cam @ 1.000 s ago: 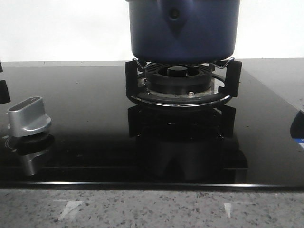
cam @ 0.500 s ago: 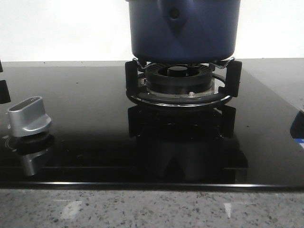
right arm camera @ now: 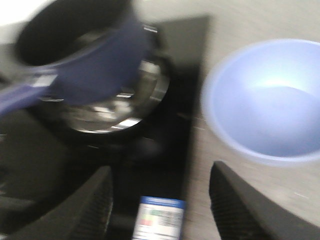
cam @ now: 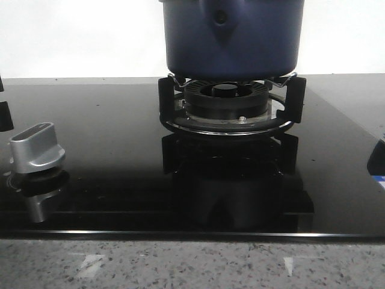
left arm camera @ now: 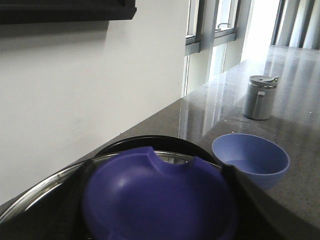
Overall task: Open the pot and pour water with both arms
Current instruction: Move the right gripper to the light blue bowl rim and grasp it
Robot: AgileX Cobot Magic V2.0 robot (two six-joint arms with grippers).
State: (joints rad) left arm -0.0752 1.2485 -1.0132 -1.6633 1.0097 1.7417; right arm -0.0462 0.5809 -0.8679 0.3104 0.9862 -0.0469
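Pot (cam: 231, 39) upright, bracket facing camera

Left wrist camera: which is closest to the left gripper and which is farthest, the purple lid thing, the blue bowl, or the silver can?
1. Purple lid: right at the left gripper, between its fingers.
2. Blue bowl: on the grey counter, just past the lid.
3. Silver can: farther along the counter, toward the window.

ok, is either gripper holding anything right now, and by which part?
Left gripper grips the pot lid by its blue knob, a finger on each side. Right gripper is open, with nothing between its fingers.
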